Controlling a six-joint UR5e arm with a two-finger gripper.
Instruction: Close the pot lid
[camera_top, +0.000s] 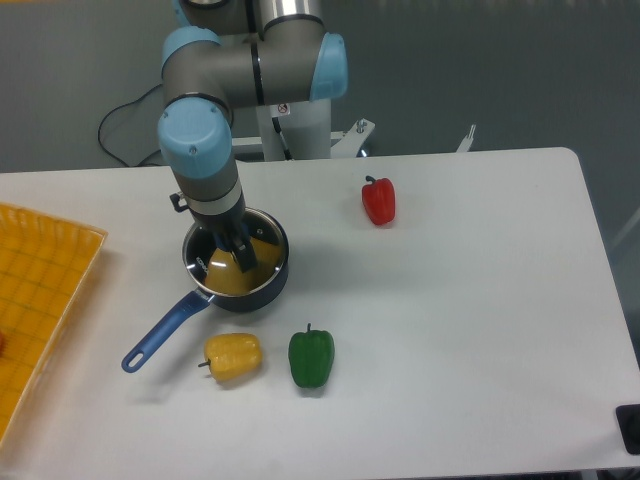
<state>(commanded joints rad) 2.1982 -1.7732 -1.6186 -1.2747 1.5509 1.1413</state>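
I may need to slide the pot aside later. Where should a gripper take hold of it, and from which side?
Grip the long blue handle of the pot, coming straight down. It sticks out toward the front left, lies low over the table, and the gripper crowds the rim.

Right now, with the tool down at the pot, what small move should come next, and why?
Probably open the tool and lift straight up. The lid seems to lie already on the pot, its silver rim following the pot's edge. Whether the fingers hold the knob cannot be seen, so the rise should be slow.
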